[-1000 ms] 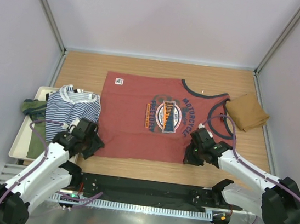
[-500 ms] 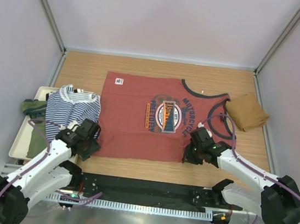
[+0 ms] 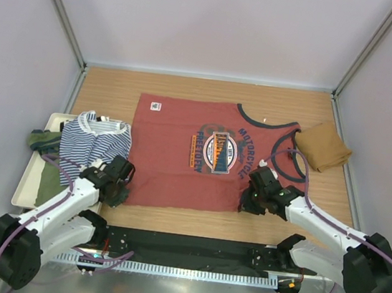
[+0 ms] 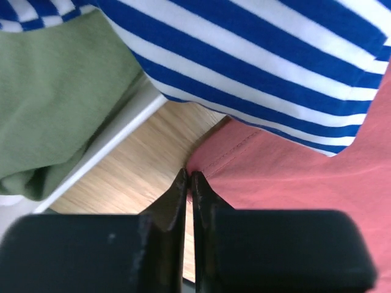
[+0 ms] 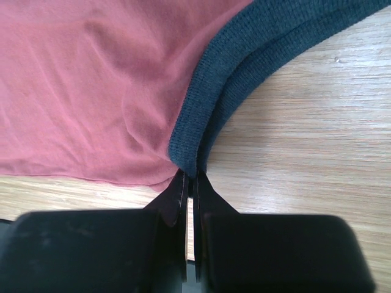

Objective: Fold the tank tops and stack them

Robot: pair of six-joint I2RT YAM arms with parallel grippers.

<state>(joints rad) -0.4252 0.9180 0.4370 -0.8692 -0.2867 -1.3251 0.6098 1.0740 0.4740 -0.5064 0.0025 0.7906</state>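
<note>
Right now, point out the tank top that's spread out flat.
The rust-red tank top, laid open mid-table. The tan top is folded; the striped top and olive top lie bunched at left.

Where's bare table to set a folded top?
Free: table strip between back wall and rust-red top; back-left corner beyond striped top; back-right beyond tan top. Crowded: left, around tray and olive top.

Left gripper (image 4: 188,178) jaws pinched on red top (image 4: 293,189) corner, over bare table (image 4: 137,168). Striped top (image 4: 256,67) borders the red one. Green top (image 4: 55,104) drapes over white tray (image 4: 119,131) edge.
</note>
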